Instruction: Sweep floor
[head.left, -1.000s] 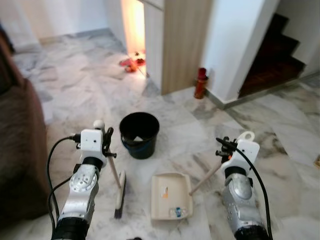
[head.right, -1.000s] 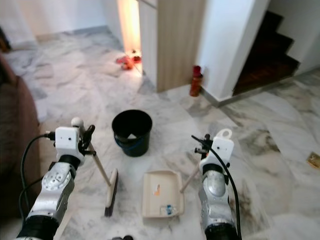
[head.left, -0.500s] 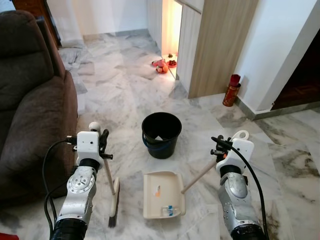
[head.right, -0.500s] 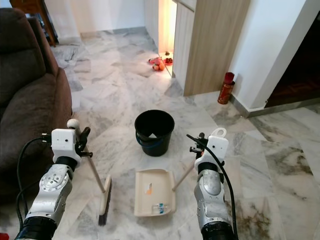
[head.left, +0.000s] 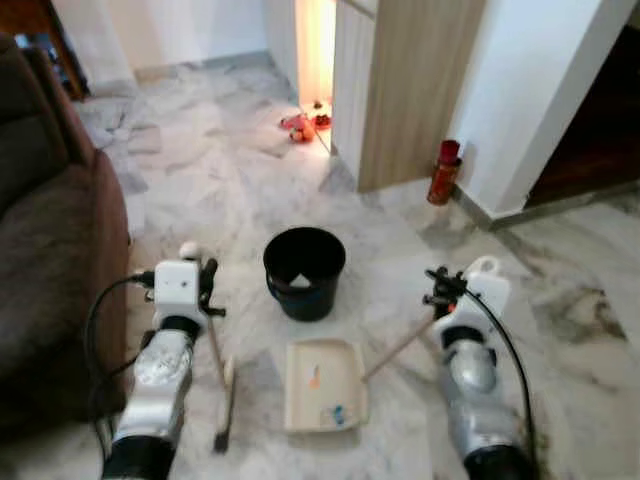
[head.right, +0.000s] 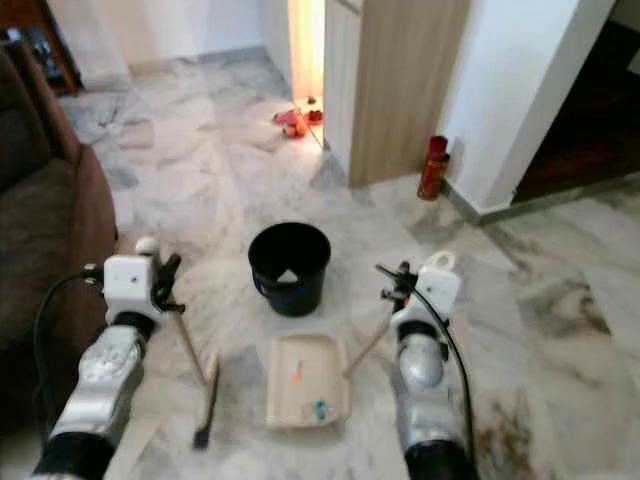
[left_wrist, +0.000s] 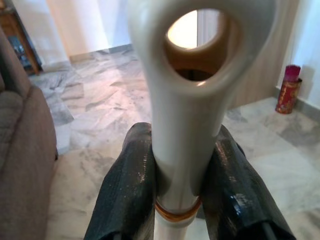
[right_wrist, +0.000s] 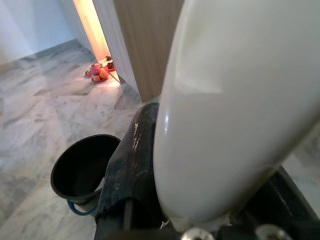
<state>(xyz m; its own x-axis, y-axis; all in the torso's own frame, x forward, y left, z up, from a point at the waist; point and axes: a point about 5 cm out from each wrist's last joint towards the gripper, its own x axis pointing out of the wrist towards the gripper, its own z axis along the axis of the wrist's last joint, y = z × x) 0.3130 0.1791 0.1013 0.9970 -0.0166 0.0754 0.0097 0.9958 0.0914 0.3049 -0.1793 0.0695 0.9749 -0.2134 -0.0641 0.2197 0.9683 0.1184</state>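
Blurred, hard to count: some small scraps in one dustpan (head.left: 325, 385) on the marble floor (head.left: 210, 190), below one black bucket (head.left: 303, 271). Left gripper (left_wrist: 177, 175) clamped one broom (head.left: 222, 375) handle; right gripper (head.left: 441, 290) closed on the dustpan's handle.

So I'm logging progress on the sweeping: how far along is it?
Some bits already lie in the dustpan. The left end effector grips the broom, and the right end effector holds the dustpan's handle. Tipping the bits into the black bucket is left.
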